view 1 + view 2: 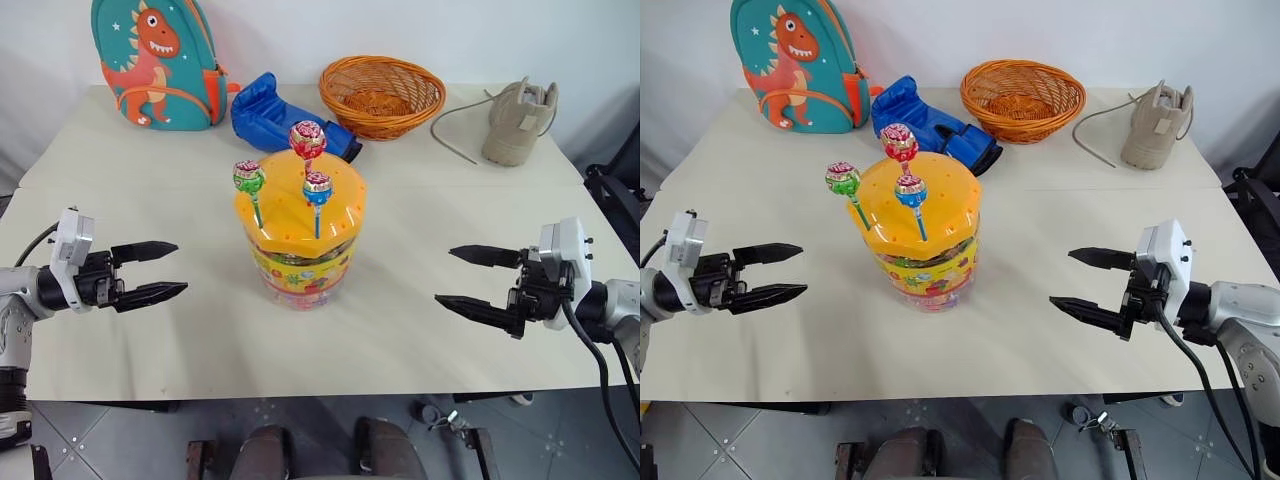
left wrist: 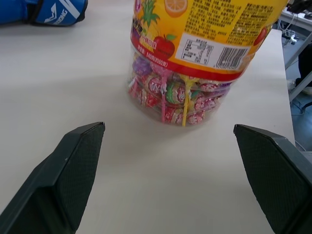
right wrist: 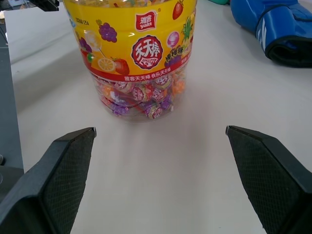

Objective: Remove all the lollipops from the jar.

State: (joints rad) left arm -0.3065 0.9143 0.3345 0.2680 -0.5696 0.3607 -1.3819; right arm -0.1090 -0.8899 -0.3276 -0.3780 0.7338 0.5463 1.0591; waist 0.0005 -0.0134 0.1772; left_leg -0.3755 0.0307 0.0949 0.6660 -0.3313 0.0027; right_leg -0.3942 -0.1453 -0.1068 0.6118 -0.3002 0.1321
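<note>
While upright: 3 lollipops (image 1: pixel 308 140) atop jar (image 1: pixel 300 262)

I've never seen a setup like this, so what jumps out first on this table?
A candy jar stands mid-table with three lollipops stuck upright in its orange lid. The open left gripper and right gripper flank it. A dinosaur backpack and basket sit behind.

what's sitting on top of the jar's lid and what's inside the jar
Three lollipops stand in the lid of the jar: green, blue and red-pink. Wrapped candies fill the clear bottom; the label hides whatever is higher.
</note>
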